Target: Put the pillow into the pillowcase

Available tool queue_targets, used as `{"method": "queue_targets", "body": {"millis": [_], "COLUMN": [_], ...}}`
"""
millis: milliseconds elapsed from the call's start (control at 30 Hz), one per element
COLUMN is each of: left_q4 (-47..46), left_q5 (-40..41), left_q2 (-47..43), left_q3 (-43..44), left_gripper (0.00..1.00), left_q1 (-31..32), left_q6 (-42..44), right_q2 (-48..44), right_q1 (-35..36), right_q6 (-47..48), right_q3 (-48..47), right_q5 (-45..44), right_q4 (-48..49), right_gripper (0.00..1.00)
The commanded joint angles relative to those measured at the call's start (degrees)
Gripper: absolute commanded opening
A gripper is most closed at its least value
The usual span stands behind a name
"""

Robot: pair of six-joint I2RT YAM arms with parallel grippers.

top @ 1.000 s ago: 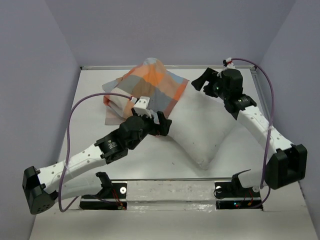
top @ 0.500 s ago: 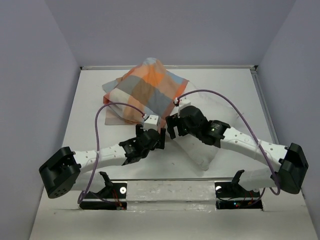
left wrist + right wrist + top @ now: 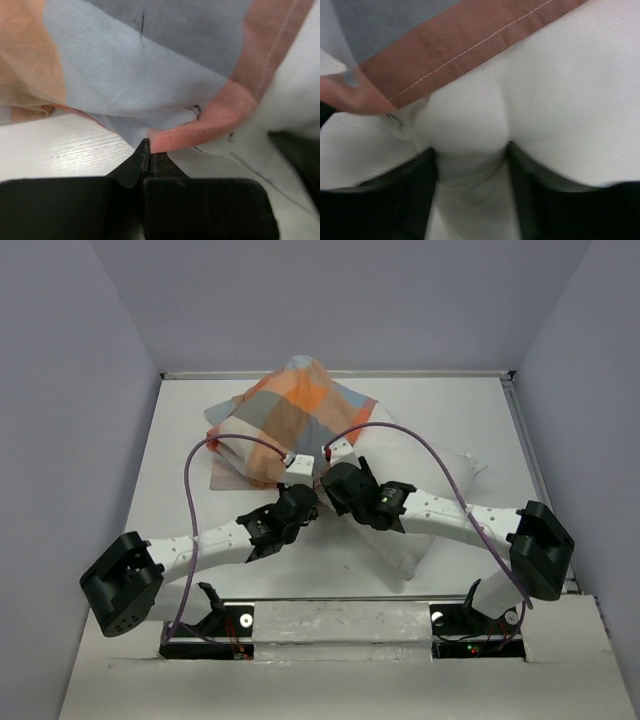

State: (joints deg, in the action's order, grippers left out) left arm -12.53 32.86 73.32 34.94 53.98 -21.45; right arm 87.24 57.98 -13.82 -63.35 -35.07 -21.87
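The left claw (image 3: 148, 149) is closed tight. It pinches the orange hem of the pillowcase (image 3: 150, 65) right at its tips. Just past the tips, the checked cloth lifts up and spreads out in blue and orange squares. Below and to the left of this claw you can see the white desk (image 3: 50, 145). To the right of it there is white pillow cloth.

The right claw (image 3: 470, 190) is pushed down into the pillow (image 3: 555, 100). A soft white lump of the pillow sits between its two fingers (image 3: 417, 200), and the fingers squeeze that lump from both sides. Just ahead of this claw, the orange edge of the pillowcase lies across the pillow, with a white line of stitches along it.

From above, the two claws are very close together, almost touching, at the near edge of the pillowcase. The pillowcase is piled up in a heap beyond both claws, toward the far side of the desk. The pillow reaches out from under that heap, to the right of the claws. It lies under the right arm, and one corner points back toward the arm bases. Most of the pillow is not covered by the pillowcase.
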Motion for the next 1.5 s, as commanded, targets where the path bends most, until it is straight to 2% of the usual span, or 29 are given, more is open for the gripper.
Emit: {"method": "queue_targets", "body": {"millis": [0, 33, 133, 167, 233, 267, 333, 367, 433, 467, 533, 667, 767, 867, 933, 1000, 1067, 1133, 1200, 1300, 1367, 1433, 1467], "left_q4": [-1.4, -2.4, -3.2, -2.3, -0.5, 0.1, 0.5, 1.2, 5.3, 6.4, 7.5, 8.1, 7.8, 8.2, 7.4, 5.3, 3.1, 2.7, 3.8, 6.0, 11.8, 15.6, 18.1], "left_q5": [-3.1, -8.3, -16.3, -20.9, -26.2, -28.0, -30.8, -32.6, -35.8, -39.0, -42.4, -46.0, -47.6, -45.7, -44.0, -46.5, -47.8, -47.5, -44.4, -37.7, -30.6, -28.2, -27.2], "left_q2": [-8.7, -10.2, -14.1, -14.2, -12.7, -11.7, -9.0, -7.0, -4.9, -3.8, -4.5, -11.5, -16.3, -18.9, -20.1, -19.5, -17.9, -15.1, -14.4, -21.7, -27.7, -30.5, -31.4], "left_q3": [3.2, 3.8, 8.6, 10.4, 17.7, 19.4, 22.4, 26.5, 32.4, 37.4, 40.4, 36.7, 30.7, 26.1, 23.4, 20.4, 19.3, 19.2, 19.7, 20.0, 23.3, 26.0, 27.4], "left_gripper": [0.00, 0.00, 0.00, 0.00, 0.00, 0.00, 0.00, 0.00, 0.00, 0.00, 0.00, 0.00, 0.00, 0.00, 0.00, 0.00, 0.00, 0.00, 0.00, 0.00, 0.00, 0.00, 0.00], "left_q1": [0.0, 0.0, 0.0, 0.1, 0.1, 0.0, 0.0, -0.2, -0.2, -0.1, 0.9, 2.5, 2.5, 2.4, 1.7, -1.1, -2.4, -3.7, -4.0, -3.9, -3.8, -3.6, -3.6], "left_q6": [0.4, 0.4, 0.0, -0.1, 0.4, 0.7, 1.6, 2.0, 3.1, 3.1, 1.5, -3.1, -5.4, -5.9, -6.2, -7.4, -8.3, -8.1, -7.9, -8.2, -7.4, -7.0, -6.9], "right_q2": [3.9, 3.2, -2.8, -9.2, -19.4, -19.5, -26.5, -27.4, -25.2, -23.5, -17.6, -12.8, -13.0, -17.8, -21.4, -24.4, -23.2, -19.4, -17.0, -14.5, -15.6, -16.7, -17.1], "right_q1": [-0.1, -0.1, -0.1, -0.1, -0.1, -0.1, -0.1, -0.1, -0.1, -0.1, -0.8, -10.5, -15.3, -15.3, -15.3, -14.7, -12.6, -6.8, -3.0, 2.8, 5.4, 9.1, 10.7], "right_q6": [-2.2, -2.6, -2.9, -3.2, -2.9, -2.9, -3.7, -4.1, -4.8, -5.0, -6.0, -12.3, -12.7, -11.2, -10.8, -11.4, -12.0, -11.3, -10.3, -7.5, -7.1, -7.1, -6.7], "right_q3": [-4.1, -4.7, -3.2, -2.2, 1.3, 2.4, 3.9, 3.8, 1.7, 1.2, 0.0, -1.8, -1.4, 1.4, 4.1, 8.6, 9.2, 8.7, 7.6, 3.0, -1.0, -4.0, -8.2], "right_q5": [-4.8, -4.2, 0.4, 2.0, 7.1, 8.8, 11.7, 12.6, 11.0, 6.9, 3.2, 6.8, 5.1, -1.3, 0.4, 5.2, 6.3, 6.4, 7.9, 9.9, 14.0, 17.4, 18.7], "right_q4": [2.4, 4.9, 12.1, 17.7, 26.7, 29.3, 32.1, 32.3, 30.6, 30.7, 31.2, 32.2, 32.5, 32.6, 33.6, 37.0, 36.8, 37.1, 37.3, 32.6, 27.3, 23.8, 18.8], "right_gripper": [0.20, 0.00, 0.00, 0.00, 0.00, 0.00, 0.00, 0.00, 0.00, 0.00, 0.00, 0.00, 0.00, 0.00, 0.00, 0.00, 0.00, 0.00, 0.00, 0.00, 0.00, 0.00, 0.00]}}
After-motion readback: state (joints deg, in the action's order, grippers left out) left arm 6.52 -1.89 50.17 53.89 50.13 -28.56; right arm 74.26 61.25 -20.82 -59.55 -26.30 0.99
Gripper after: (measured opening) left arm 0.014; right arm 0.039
